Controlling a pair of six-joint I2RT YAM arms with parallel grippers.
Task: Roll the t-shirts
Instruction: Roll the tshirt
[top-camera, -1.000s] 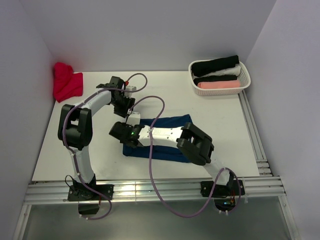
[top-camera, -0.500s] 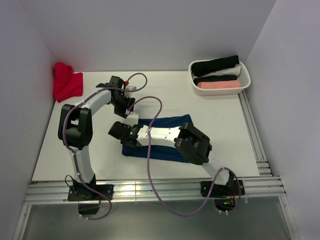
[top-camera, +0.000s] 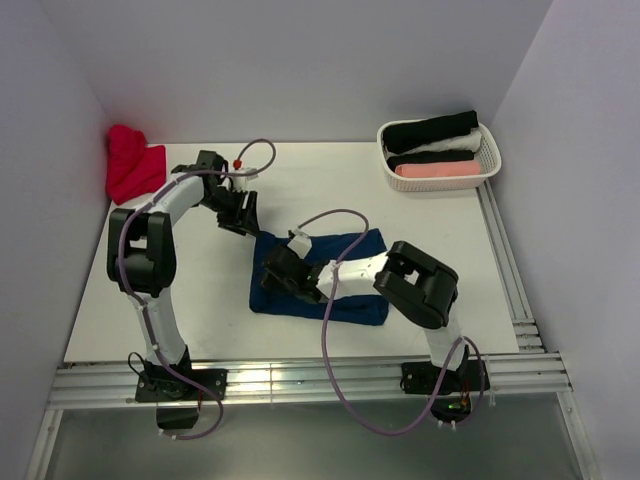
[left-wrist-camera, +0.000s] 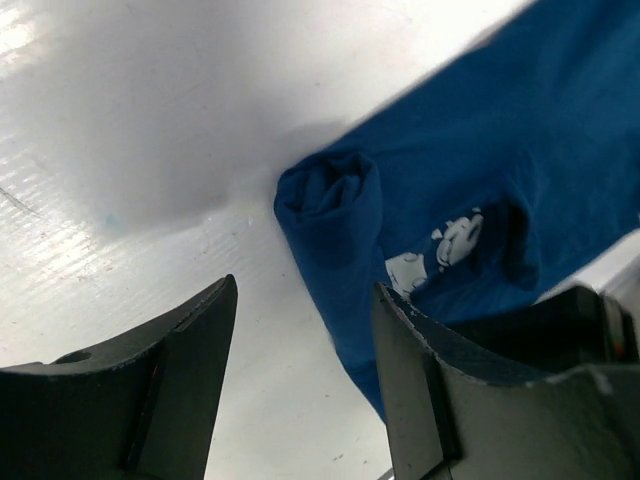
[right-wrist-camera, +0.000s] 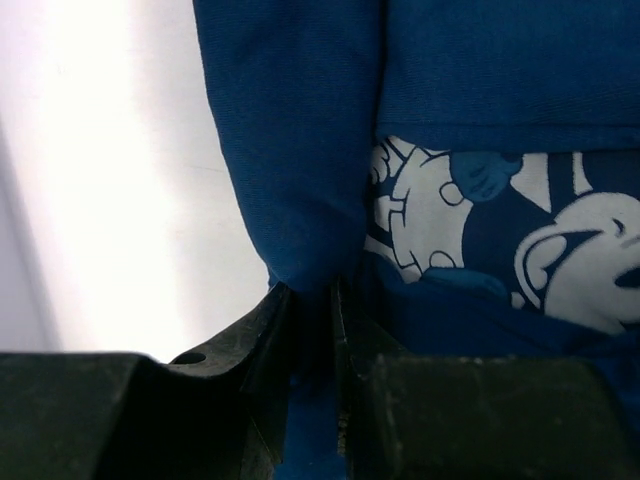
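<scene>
The navy blue t-shirt lies folded into a band on the white table, its pale cartoon print peeking out at the left end. The shirt's left end is curled into a small roll. My right gripper sits low at that left edge, and in its wrist view the right gripper is shut on a fold of the blue cloth. My left gripper hovers just beyond the shirt's far left corner. In the left wrist view the left gripper is open over bare table, with nothing between its fingers.
A crumpled red t-shirt lies at the far left corner against the wall. A white basket at the far right holds rolled black, white and pink shirts. Metal rails line the table's right and near edges.
My right gripper closed on the cloth at the shirt's left edge. My left gripper rose a little and opened wider.
</scene>
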